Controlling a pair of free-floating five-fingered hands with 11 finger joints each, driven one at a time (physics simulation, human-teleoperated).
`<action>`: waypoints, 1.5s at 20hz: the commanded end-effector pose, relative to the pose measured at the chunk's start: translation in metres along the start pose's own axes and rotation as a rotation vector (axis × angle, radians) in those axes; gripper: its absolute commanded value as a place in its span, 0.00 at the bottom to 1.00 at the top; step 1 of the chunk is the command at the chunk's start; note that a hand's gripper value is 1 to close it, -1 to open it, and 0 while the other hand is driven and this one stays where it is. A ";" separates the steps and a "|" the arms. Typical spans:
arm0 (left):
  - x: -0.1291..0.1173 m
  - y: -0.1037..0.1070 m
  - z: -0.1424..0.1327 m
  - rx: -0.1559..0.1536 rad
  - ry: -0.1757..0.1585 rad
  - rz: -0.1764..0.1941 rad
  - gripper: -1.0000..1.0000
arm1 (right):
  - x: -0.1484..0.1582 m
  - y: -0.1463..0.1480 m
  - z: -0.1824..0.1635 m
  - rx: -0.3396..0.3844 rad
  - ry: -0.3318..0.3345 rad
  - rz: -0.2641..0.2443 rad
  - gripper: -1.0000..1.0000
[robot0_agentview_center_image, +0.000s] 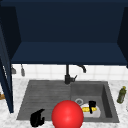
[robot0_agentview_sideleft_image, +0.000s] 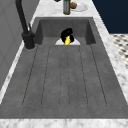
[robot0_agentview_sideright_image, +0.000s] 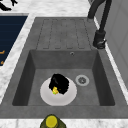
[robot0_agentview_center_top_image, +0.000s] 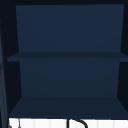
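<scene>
the right hand (robot0_agentview_center_image: 92, 106) was down in the basin (robot0_agentview_center_image: 106, 100), at about 4 o'clock in the front view, its fingers curled round a small yellow thing, probably a banana (robot0_agentview_center_image: 86, 109). the banana stuck out toward 9 o'clock from under the hand. both sat over a white plate (robot0_agentview_center_image: 98, 113) on the basin floor, the plate's rim showing at 5 o'clock of the hand. whether the banana touched the plate could not be told.

in the right side view the same hand (robot0_agentview_sideright_image: 59, 83) covered the middle of the plate (robot0_agentview_sideright_image: 45, 93), with a tip of the banana (robot0_agentview_sideright_image: 55, 90) showing at its 7 o'clock edge. the drain (robot0_agentview_sideright_image: 82, 80) lay just beside the plate, at 2 o'clock of it. in the left side view the hand (robot0_agentview_sideleft_image: 67, 34) was at the far end of the sink, the banana (robot0_agentview_sideleft_image: 67, 40) hanging toward 6 o'clock below it, the plate (robot0_agentview_sideleft_image: 59, 42) under both.

the left hand (robot0_agentview_center_image: 37, 118) hung at 7 o'clock in the front view, over the front edge of the drainboard (robot0_agentview_center_image: 45, 92), well apart from the other. its fingers were bent loosely and held nothing.

a red ball (robot0_agentview_center_image: 67, 114) stood at 6 o'clock between the hands. the tap (robot0_agentview_center_image: 67, 75) rose behind the sink at the middle. a green bottle (robot0_agentview_center_image: 121, 94) stood on the counter at 3 o'clock. an open dark blue cabinet (robot0_agentview_center_top_image: 67, 56) hung above.
</scene>
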 end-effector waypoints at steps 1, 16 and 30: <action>0.000 0.000 0.000 0.000 0.000 0.000 0.50 | 0.004 0.020 -0.027 -0.012 -0.045 0.064 1.00; 0.000 0.000 0.000 0.000 0.000 0.000 0.50 | -0.015 -0.018 0.013 0.196 -0.055 0.053 0.00; 0.000 0.000 0.000 0.000 0.000 0.000 0.50 | -0.019 -0.049 0.041 0.123 -0.222 0.031 0.00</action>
